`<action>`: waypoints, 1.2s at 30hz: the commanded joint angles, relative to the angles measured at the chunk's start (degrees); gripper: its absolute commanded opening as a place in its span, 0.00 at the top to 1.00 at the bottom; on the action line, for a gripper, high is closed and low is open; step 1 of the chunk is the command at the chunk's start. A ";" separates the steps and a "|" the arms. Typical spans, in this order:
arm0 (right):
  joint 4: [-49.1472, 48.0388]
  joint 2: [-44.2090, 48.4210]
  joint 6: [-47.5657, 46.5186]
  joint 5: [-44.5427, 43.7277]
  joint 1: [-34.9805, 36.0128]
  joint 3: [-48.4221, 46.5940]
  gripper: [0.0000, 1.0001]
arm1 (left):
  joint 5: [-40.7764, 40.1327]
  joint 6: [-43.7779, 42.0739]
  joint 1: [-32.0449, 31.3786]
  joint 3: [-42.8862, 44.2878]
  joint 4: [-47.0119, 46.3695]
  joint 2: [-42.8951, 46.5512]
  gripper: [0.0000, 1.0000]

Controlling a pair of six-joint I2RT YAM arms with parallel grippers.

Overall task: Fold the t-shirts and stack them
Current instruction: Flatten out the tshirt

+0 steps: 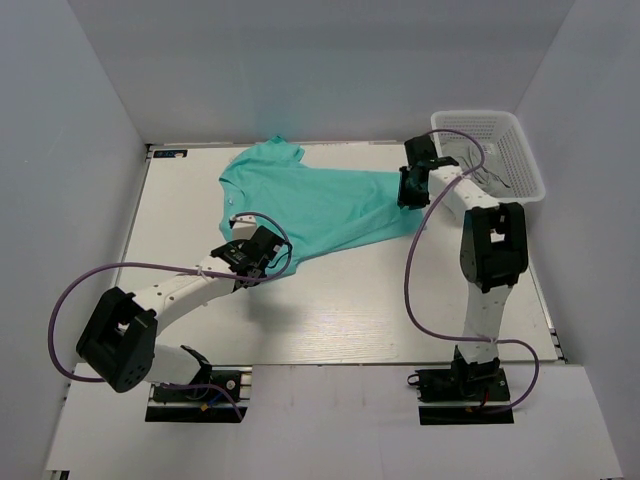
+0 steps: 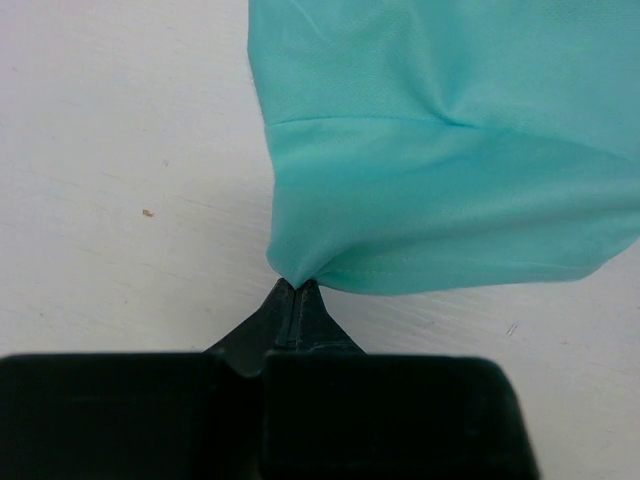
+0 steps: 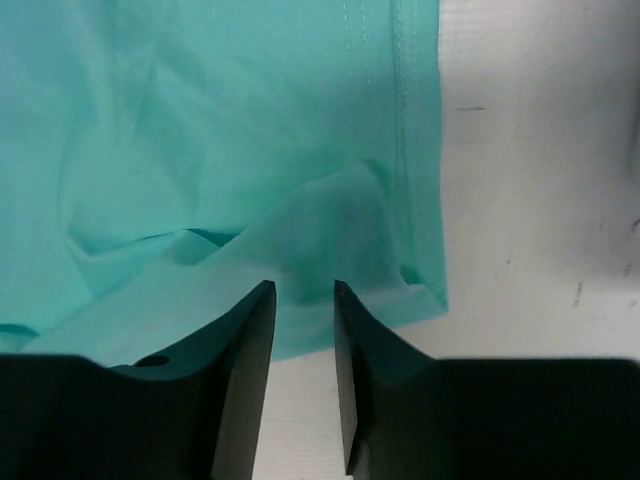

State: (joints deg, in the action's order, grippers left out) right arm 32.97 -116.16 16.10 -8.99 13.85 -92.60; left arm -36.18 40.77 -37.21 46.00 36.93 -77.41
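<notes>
2 grippers are set at the shirt's edges. The left gripper (image 2: 297, 292) is clamped shut on a small tip of the shirt (image 1: 320, 205), and the cloth is gathered to a point at its fingertips. The right gripper (image 3: 300, 300) is parted narrowly. Nothing is seen pinched between its fingers, and a hemmed corner lies loose on the table (image 1: 350, 320) just beyond them.

The shirt is spread diagonally over the far half of the table. Its right end is near the basket (image 1: 500, 150) but apart from it. Ridges and a tucked-under flap are seen in the cloth by the right fingers.

So little cloth is held on the left that it would probably be lost under a hard pull. With only 1 corner gripped, the shirt would likely be dragged askew rather than stretched flat. If the right fingers were closed carelessly, 2 layers could be caught and a crooked fold set.
</notes>
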 commanded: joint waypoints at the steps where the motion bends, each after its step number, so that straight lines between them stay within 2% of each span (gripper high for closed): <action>1: -0.53 5.04 -1.95 1.17 -0.22 -0.58 0.62 | -1.70 0.80 0.30 0.23 0.34 1.82 1.00; 2: -2.28 7.33 -1.95 1.35 -0.40 0.91 0.51 | -1.70 0.80 0.30 0.23 0.34 1.82 1.00; 4: -4.49 10.93 -1.69 0.74 -0.49 6.63 0.40 | -1.17 0.27 0.30 0.23 0.34 1.82 1.00; 8: -4.93 15.43 -0.19 -1.37 -0.66 13.65 0.39 | -0.64 0.27 0.30 0.23 -0.19 1.21 1.00; 11: -5.55 15.53 -0.02 -1.82 -1.45 15.86 0.34 | -0.64 0.27 0.30 0.23 -0.19 0.07 1.00; 14: -5.46 13.59 1.74 -1.12 -2.59 15.08 0.34 | -0.64 0.27 0.30 0.23 -0.19 -0.55 1.00; 21: -8.80 8.85 7.72 6.43 -3.91 10.34 0.37 | -0.64 0.79 0.30 0.23 0.34 -0.55 1.00; 31: -7.13 -0.82 13.96 6.80 -4.35 3.57 0.42 | -0.64 1.85 0.30 0.23 1.39 -2.22 1.00; 36: -4.32 -1.01 15.54 1.71 -4.09 3.29 0.43 | -0.64 2.38 0.30 0.23 1.92 -3.45 1.00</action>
State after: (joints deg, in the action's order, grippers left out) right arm 26.87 -118.15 29.52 -3.90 9.76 -87.29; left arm -36.21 42.11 -37.21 46.00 38.15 -80.75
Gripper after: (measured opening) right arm 0.569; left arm 0.009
